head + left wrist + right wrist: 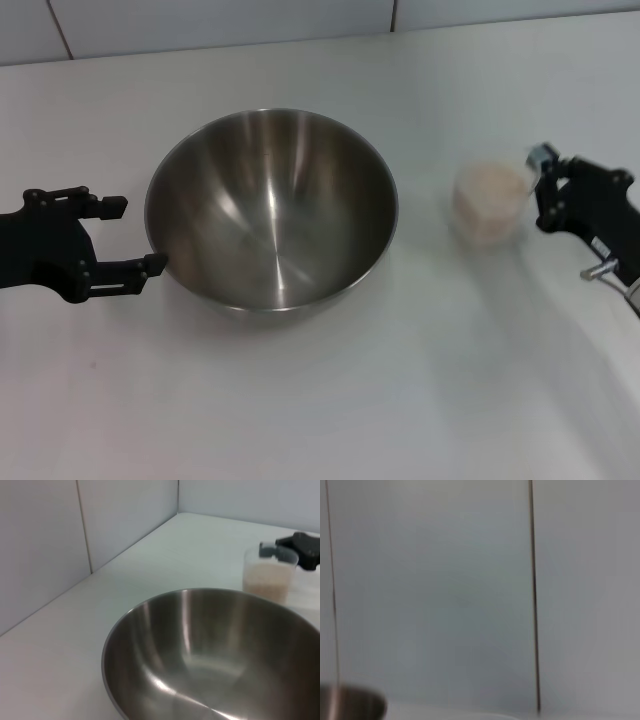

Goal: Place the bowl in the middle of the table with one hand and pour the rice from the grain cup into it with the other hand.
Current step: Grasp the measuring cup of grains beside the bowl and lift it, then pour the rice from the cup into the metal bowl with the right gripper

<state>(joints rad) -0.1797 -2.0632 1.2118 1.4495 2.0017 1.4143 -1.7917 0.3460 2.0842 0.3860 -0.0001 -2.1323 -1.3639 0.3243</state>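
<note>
The bowl [270,205] stands empty and upright on the table [320,410], near its middle. My left gripper [140,234] is open at the bowl's left rim, with its nearer finger [150,266] right at the rim. The grain cup [490,200], filled with rice [488,190], is to the right of the bowl. My right gripper [543,172] is shut on the cup's rim. The left wrist view shows the bowl [210,655], the cup [267,577] and the right gripper [302,550] beyond it. The right wrist view catches only the bowl's edge [350,705].
A white tiled wall [220,20] runs along the table's far edge. It fills the right wrist view [445,590] and shows in the left wrist view [50,540]. Bare tabletop lies in front of the bowl and between bowl and cup.
</note>
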